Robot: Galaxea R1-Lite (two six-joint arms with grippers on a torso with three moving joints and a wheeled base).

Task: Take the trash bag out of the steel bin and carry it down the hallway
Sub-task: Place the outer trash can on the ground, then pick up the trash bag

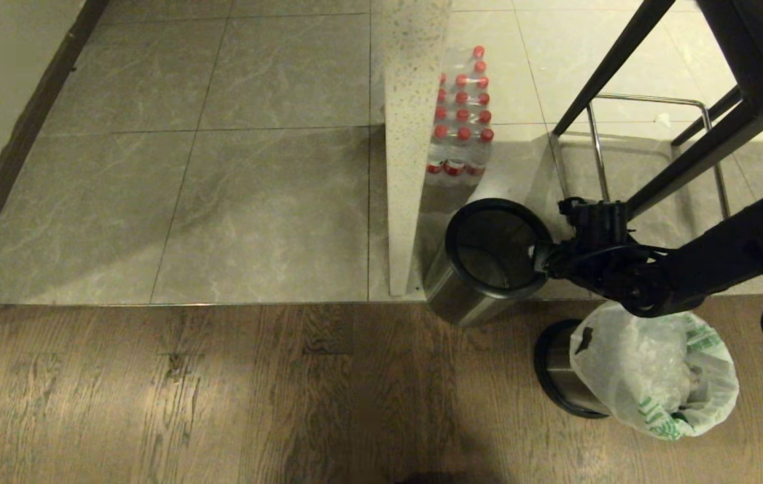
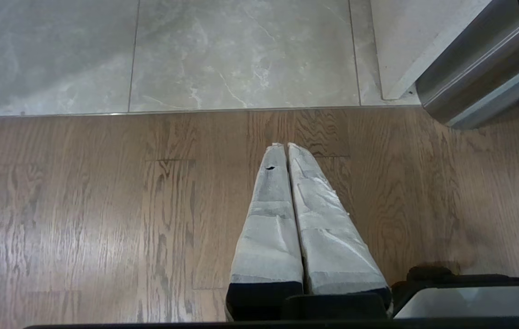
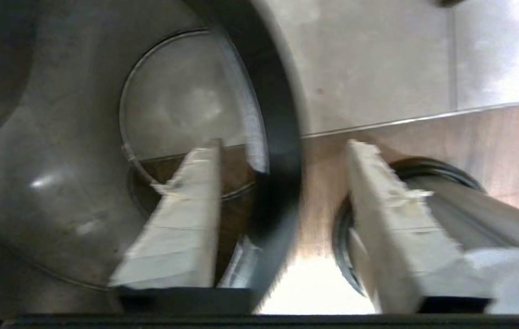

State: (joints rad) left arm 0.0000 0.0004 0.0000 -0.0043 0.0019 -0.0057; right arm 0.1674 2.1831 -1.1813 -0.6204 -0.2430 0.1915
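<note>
on the wooden floor, the trash bag [image 1: 657,370] sits in the nearer steel bin [image 1: 559,376], not yet removed. right tool [image 3: 282,183] is spread, straddling the black rim of the empty bin [image 1: 489,259], grasping nothing. left tool [image 2: 286,151] hangs clenched. carrying remains.

Crinkled green-printed trash bag [image 1: 657,370] lining steel bin [image 1: 559,373] — upright on wood floor

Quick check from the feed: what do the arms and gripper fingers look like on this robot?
The right arm is matte black with a looping black cable and small buttons near the wrist. Both the right gripper and left gripper have long tapered fingers wrapped in scuffed whitish tape on black bases.
</note>
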